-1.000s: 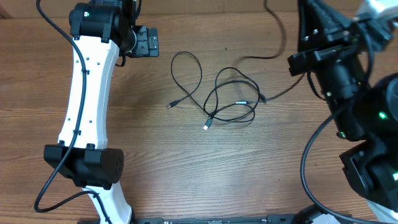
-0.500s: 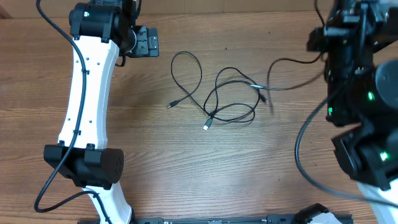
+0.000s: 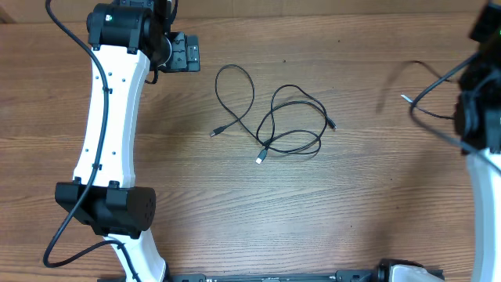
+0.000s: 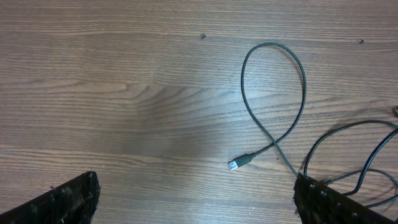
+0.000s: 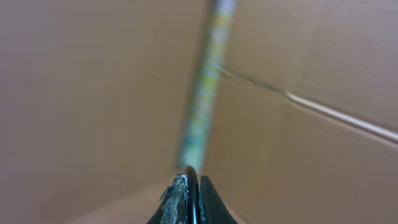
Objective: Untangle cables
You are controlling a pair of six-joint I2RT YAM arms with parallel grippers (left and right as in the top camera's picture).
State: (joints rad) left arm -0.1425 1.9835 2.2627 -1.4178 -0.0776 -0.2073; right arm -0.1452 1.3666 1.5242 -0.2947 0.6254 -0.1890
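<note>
On the table (image 3: 352, 204) the cables (image 3: 270, 141) lay in loose loops. The left gripper (image 4: 196, 190) had its fingers wide apart, and the right gripper (image 5: 191, 180) had its fingers pressed together

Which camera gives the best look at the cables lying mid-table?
Overhead: the cables show whole, loops and plugs. Left wrist catches one loop and a plug, the rest cut off. Right wrist shows none.

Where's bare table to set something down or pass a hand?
The table below the cables, between the arm bases, is bare. So are the strip between the cables and the left arm, and the stretch right of them up to the dangling cable. Crowded: centre, looped cables.
</note>
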